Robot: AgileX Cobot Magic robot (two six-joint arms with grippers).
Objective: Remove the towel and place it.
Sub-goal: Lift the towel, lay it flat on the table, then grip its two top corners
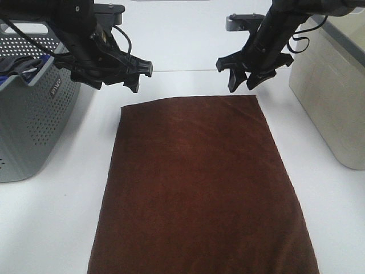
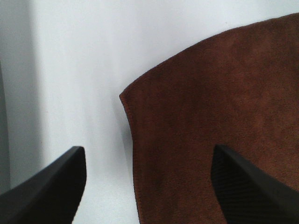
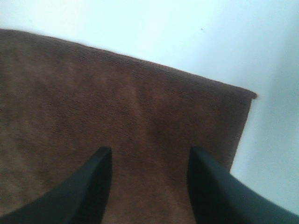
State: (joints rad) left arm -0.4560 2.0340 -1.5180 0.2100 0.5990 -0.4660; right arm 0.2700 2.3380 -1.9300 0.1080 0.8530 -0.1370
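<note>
Nothing is held by the left gripper (image 1: 141, 77) or the right gripper (image 1: 235, 77); both are spread open above the 2 far corners of the towel (image 1: 199, 182), which is laid flat on the table (image 1: 51, 228), right of the grey basket (image 1: 34, 131). Were either one lowered during withdrawal, a corner could be snagged and the cloth dragged askew.

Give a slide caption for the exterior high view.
Towel spread flat on table; left claw and right claw hover open near its far corners.
</note>
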